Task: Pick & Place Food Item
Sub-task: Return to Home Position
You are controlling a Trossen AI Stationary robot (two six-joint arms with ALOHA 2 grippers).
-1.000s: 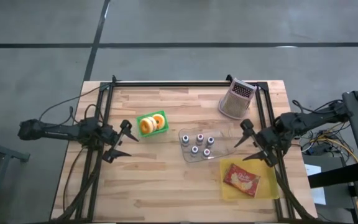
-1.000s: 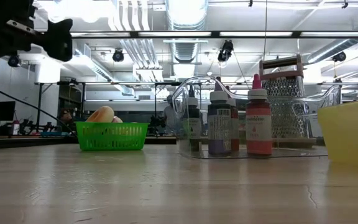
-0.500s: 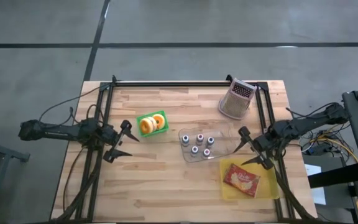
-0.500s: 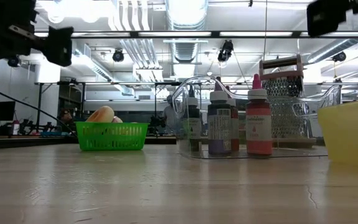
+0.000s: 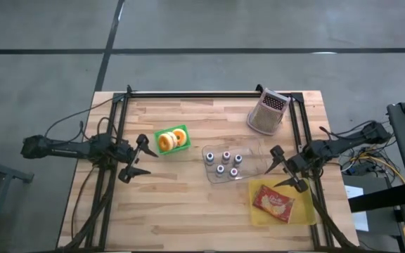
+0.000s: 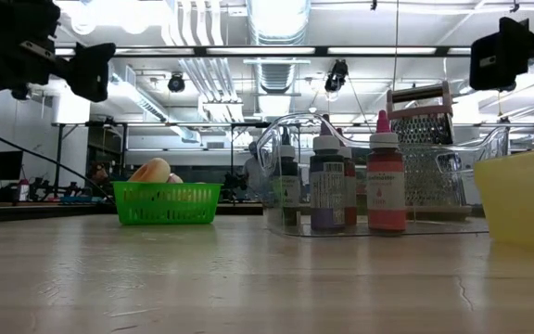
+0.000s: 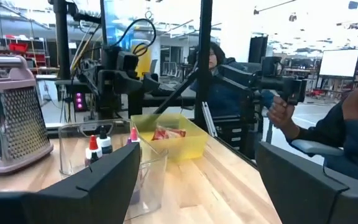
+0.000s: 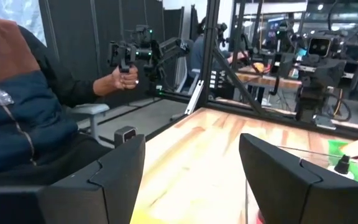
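Observation:
A green basket point(image 5: 171, 140) holding ring-shaped yellow and orange food stands on the table left of centre. A yellow bin point(image 5: 280, 204) with a red food packet point(image 5: 273, 202) sits near the right front corner; the left wrist view shows that packet point(image 7: 166, 133) too. My left gripper point(image 5: 143, 159) hovers open above the table, just left of the basket, pointing level toward the table's right. My right gripper point(image 5: 276, 167) hovers open right of the clear tray point(image 5: 225, 164) and beyond the bin, pointing left. Both show high in the low view, left gripper point(image 6: 63, 60), right gripper point(image 6: 517, 51).
The clear tray holds several small bottles point(image 6: 385, 176) at the table's middle. A metal grater point(image 5: 267, 112) stands at the far right. Black frame rails point(image 5: 118, 133) run along the left, far and right sides. A seated person point(image 8: 23, 118) holding a controller shows beyond the table.
My right gripper has sunk toward the table and come into the low view from above at the upper right, also shifting a little toward the near edge. It has stayed open. The left arm has sunk very slightly, and all objects have kept still.

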